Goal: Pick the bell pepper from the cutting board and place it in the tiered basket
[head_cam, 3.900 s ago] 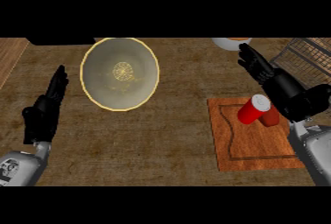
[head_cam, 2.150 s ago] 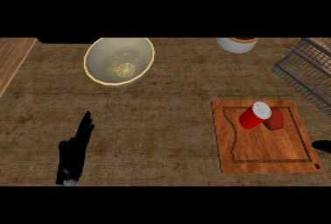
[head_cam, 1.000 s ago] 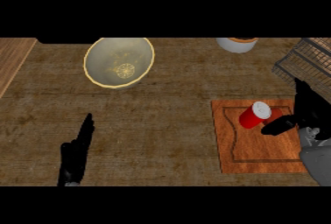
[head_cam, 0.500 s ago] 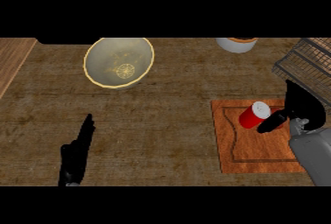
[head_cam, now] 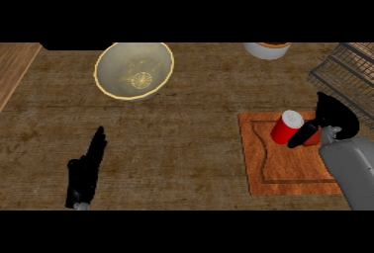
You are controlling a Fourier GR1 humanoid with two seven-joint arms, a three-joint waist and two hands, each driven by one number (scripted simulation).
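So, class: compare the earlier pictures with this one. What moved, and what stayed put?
The right hand came in from the right edge and now sits against the red bell pepper on the wooden cutting board. The pepper stayed put; the cream bowl and resting left hand moved.

The counter (head_cam: 190,123) looks like matt, rough-grained dark wood, and the cutting board (head_cam: 285,163) like smoother reddish wood. The bell pepper (head_cam: 286,127) appears smooth and red, the plate (head_cam: 134,70) glazed cream, the tiered basket (head_cam: 349,74) thin dark wire.
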